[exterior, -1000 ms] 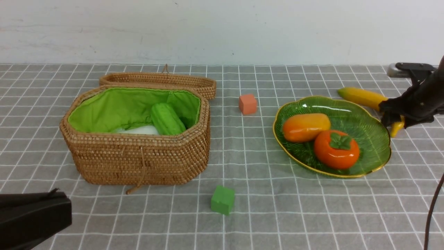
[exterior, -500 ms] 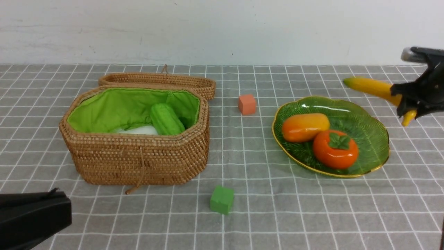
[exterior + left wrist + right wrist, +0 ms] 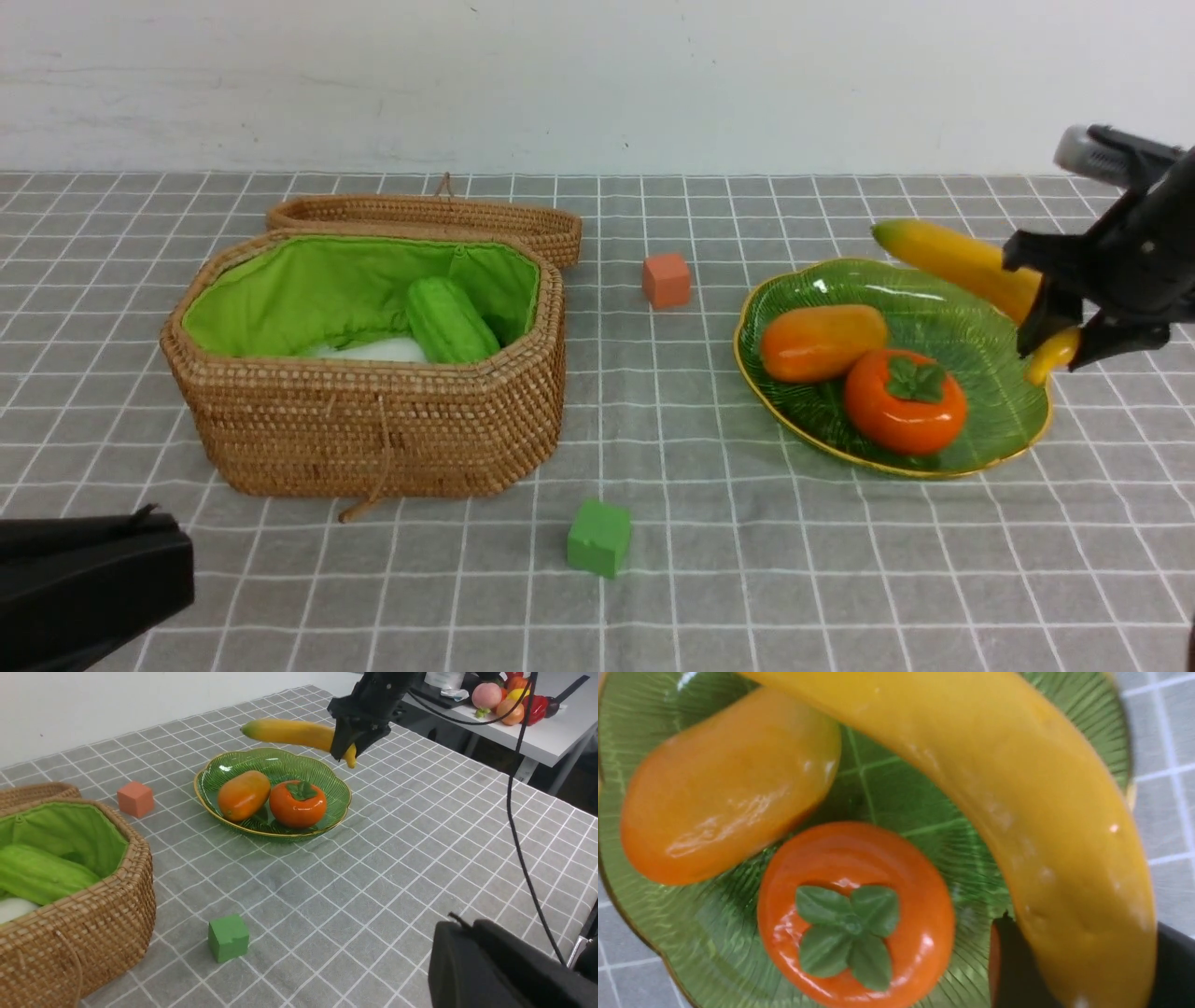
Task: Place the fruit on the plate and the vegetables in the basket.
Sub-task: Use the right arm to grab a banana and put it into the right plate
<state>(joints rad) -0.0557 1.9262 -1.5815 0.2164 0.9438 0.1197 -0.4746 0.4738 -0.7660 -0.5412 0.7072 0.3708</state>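
Note:
My right gripper is shut on the yellow banana near its stem end and holds it in the air above the far right rim of the green plate. The orange-yellow mango and the persimmon lie on the plate. In the right wrist view the banana hangs to the right of the persimmon. The open woven basket holds the green gourd and the white radish. My left gripper rests shut and empty at the near left.
The basket lid lies behind the basket. A small orange cube sits between basket and plate. A small green cube sits nearer the front. A side table with more toy produce stands beyond the right edge.
My right gripper raised the banana off the cloth beside the plate, then carried it left, so it now hangs over the plate's right rim. The left arm stayed still.

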